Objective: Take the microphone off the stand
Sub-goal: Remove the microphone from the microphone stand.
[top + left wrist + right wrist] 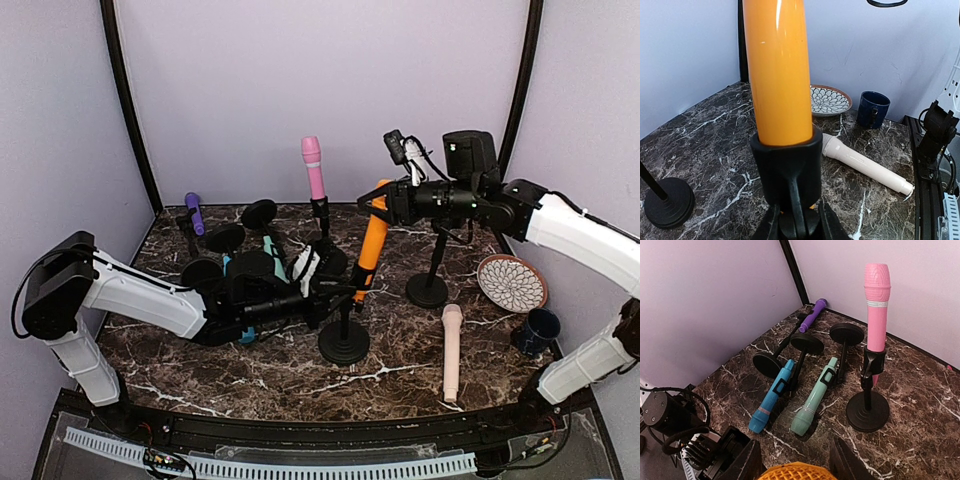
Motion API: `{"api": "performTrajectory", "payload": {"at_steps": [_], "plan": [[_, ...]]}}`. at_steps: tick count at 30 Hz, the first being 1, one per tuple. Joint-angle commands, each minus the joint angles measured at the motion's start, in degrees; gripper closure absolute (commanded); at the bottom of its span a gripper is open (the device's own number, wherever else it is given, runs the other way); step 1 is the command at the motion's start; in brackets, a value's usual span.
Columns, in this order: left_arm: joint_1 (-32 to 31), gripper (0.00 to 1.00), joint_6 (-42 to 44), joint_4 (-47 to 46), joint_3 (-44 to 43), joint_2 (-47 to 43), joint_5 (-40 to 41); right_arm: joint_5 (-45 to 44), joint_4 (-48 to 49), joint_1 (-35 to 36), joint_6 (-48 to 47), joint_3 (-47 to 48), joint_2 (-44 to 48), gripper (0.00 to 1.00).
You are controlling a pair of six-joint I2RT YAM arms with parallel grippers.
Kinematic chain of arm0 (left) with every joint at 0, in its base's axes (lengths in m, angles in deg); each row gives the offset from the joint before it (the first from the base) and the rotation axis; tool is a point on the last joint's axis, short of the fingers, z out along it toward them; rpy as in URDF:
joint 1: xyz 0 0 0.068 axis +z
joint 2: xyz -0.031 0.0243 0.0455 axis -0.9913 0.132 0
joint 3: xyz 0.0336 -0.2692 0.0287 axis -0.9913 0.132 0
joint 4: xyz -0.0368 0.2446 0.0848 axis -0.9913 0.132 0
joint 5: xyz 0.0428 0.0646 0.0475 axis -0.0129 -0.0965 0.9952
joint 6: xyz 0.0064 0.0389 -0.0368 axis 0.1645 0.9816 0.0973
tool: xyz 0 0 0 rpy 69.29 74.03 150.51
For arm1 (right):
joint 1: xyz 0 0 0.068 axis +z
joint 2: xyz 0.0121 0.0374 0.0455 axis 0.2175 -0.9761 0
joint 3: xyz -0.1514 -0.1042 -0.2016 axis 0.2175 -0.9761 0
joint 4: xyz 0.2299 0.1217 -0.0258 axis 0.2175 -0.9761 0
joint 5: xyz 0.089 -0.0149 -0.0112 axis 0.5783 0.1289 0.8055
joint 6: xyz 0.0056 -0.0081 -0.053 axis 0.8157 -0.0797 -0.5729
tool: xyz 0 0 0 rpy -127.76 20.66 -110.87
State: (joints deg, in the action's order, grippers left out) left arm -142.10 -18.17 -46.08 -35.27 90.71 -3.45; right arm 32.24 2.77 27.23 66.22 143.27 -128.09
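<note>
The orange microphone (372,240) stands tilted in the clip of its stand (344,345), near the front middle of the table. The left claw (338,292) is pressed tight on the stand's stem just under the clip. The right claw (797,460) pinches the microphone's mesh head from both sides.

The table (250,365) is dark brown marble with white veins. A beige microphone (452,350) lies flat on it, right of the stand. A dark blue mug (537,330) and a patterned plate (512,283) sit by the right edge. An empty stand (428,288) is between the plate and the orange microphone.

Farther back on the left, a blue microphone (771,402) and a teal microphone (815,402) lie clipped to toppled stands, with a purple microphone (193,212) beyond them. A pink microphone (313,165) stands upright at the rear. Pale lilac walls (320,80) enclose the table, with black posts (128,110) at the back corners.
</note>
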Motion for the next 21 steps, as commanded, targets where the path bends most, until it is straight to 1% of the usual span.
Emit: {"api": "performTrajectory", "payload": {"at_steps": [1, 5, 9, 11, 14, 16, 21], "plan": [[-0.03, 1.0, -0.62, 7.86, 3.01, 1.08, -0.35, -11.72, 2.26, -0.77, 4.91, 6.74, 1.4, 0.69], [0.0, 1.0, -0.75, 7.81, 2.99, 1.13, -0.38, -14.06, 1.58, -0.77, 4.96, 6.76, 1.6, 0.69], [0.0, 1.0, -0.75, 7.9, 3.18, 0.94, -0.12, -13.33, 1.97, -0.77, 4.1, 6.37, 1.97, 0.69], [-0.05, 1.0, -0.84, 7.9, 3.2, 0.91, -0.17, -10.3, 3.29, -0.77, 2.78, 5.7, 2.46, 0.69], [-0.01, 1.0, -0.91, 7.9, 3.21, 1.04, -0.13, -0.49, 5.78, -0.77, 0.59, 4.96, 3.21, 0.69], [-0.01, 1.0, -0.94, 7.9, 3.19, 1.0, -0.18, 4.13, 7.54, -0.77, -0.38, 3.96, 3.92, 0.69], [-0.02, 1.0, -0.98, 7.9, 3.25, 0.96, -0.14, 9.88, 9.46, -0.77, -2.66, 2.42, 5.46, 0.69]]}}
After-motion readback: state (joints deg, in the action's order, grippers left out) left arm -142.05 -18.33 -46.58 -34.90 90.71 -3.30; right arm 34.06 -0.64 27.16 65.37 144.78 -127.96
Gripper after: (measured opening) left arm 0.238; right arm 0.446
